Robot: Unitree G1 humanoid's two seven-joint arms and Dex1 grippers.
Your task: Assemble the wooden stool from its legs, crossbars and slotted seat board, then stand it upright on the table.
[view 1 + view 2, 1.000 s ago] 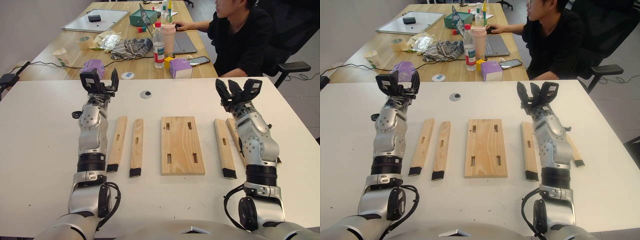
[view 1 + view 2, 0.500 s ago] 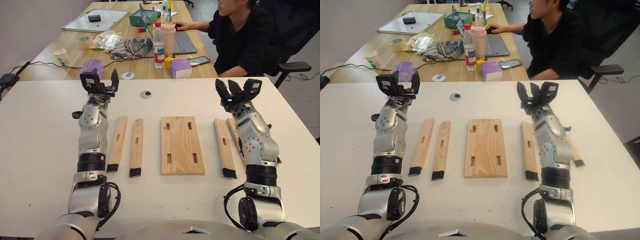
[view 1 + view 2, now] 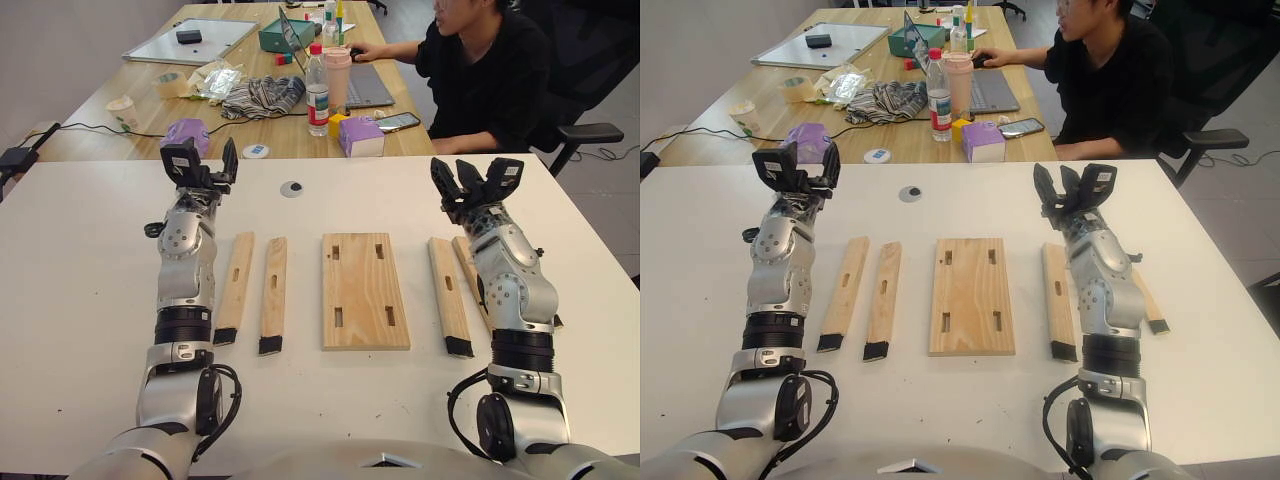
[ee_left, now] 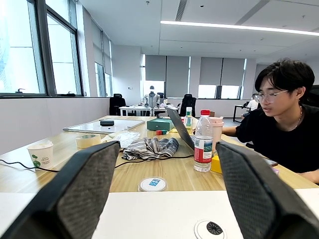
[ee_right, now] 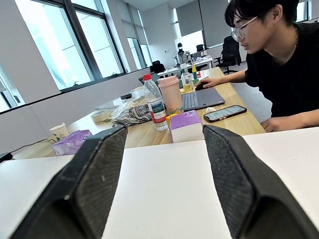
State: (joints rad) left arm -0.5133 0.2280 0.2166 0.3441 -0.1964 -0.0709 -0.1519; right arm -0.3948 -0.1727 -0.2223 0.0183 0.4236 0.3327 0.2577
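Note:
The slotted seat board (image 3: 364,290) lies flat in the middle of the white table (image 3: 80,300). Two wooden pieces with black ends (image 3: 235,286) (image 3: 272,292) lie side by side to its left. Three more (image 3: 448,294) (image 3: 468,268) lie to its right, one partly under my right arm. My left gripper (image 3: 200,160) is held open above the table beyond the left pieces, with nothing between its fingers (image 4: 75,194). My right gripper (image 3: 476,180) is open too, beyond the right pieces, its fingers (image 5: 94,179) holding nothing.
A small round black-and-white disc (image 3: 291,188) lies on the table near its far edge. Behind stands a wooden desk (image 3: 150,130) with a bottle, cup, laptop, boxes and cloth, and a seated person. Bare table stretches left and right of the parts.

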